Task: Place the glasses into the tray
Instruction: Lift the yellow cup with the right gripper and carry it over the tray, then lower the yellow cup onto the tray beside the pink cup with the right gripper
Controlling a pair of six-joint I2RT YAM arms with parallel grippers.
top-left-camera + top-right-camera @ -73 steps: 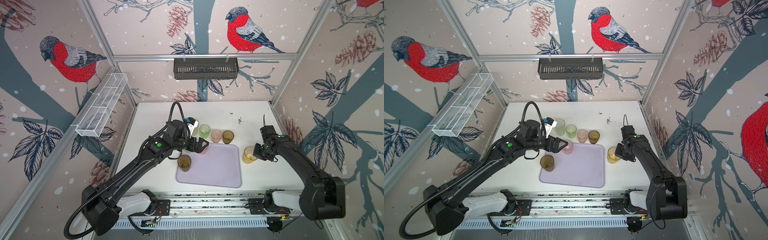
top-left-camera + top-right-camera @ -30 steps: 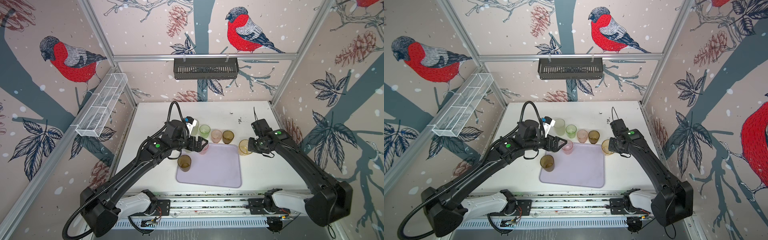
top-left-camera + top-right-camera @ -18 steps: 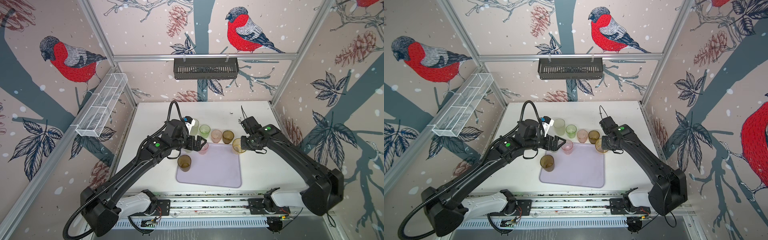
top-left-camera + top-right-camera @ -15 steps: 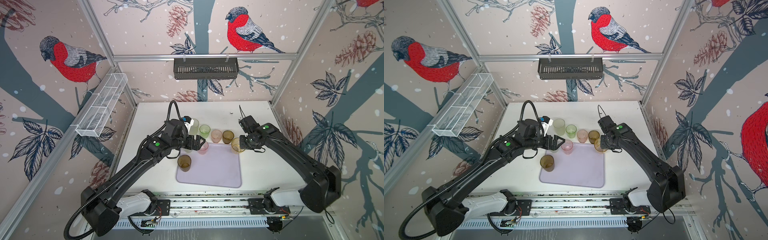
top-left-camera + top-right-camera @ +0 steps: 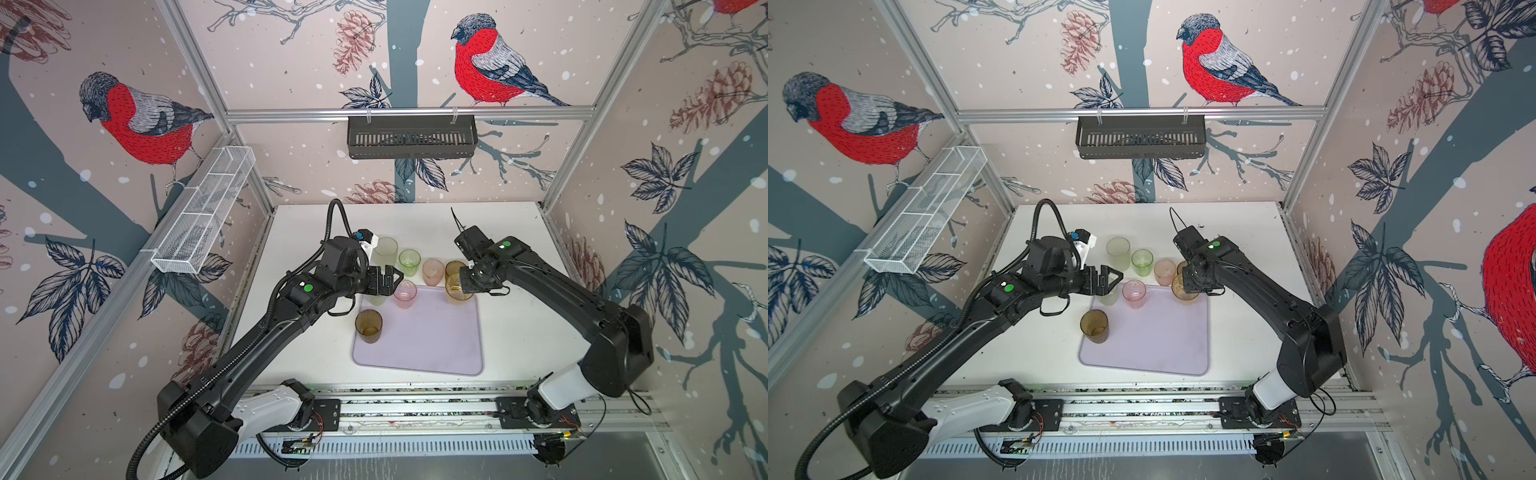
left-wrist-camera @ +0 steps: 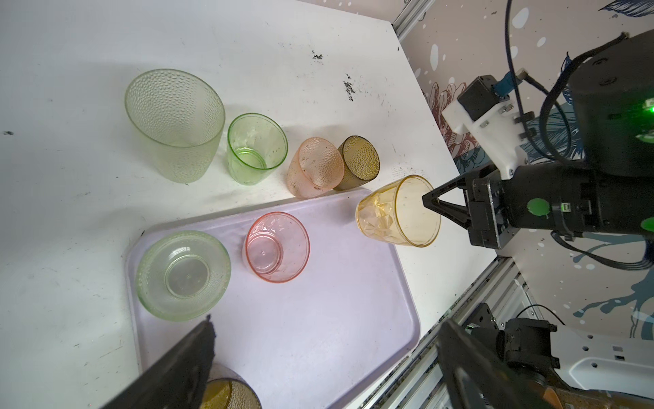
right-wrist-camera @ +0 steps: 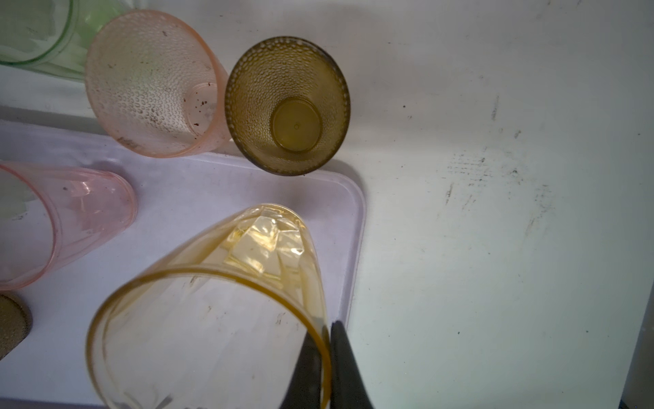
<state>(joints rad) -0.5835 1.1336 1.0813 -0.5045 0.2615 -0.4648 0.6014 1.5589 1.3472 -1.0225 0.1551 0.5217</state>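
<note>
- The tray (image 5: pixel 432 340) lies where it was. At its far left corner stand a pale green glass (image 6: pixel 183 274) and a pink glass (image 5: pixel 404 293), both unmoved.
- The right gripper (image 6: pixel 430 200) has travelled from the table right of the tray to above the tray's far right corner. Its fingers are narrow and pinch the rim of the amber glass (image 5: pixel 457 291).
- The left gripper (image 5: pixel 392 278) stays over the tray's far left corner, fingers wide, holding nothing.
- The amber glass now hangs tilted over the tray. Whether it touches, I cannot tell. I judge that carrying it further left, lowering and release remain.
- A brown glass (image 5: pixel 368 326) at the tray's left edge and a row of glasses (image 5: pixel 409 262) behind its far edge wait.
</note>
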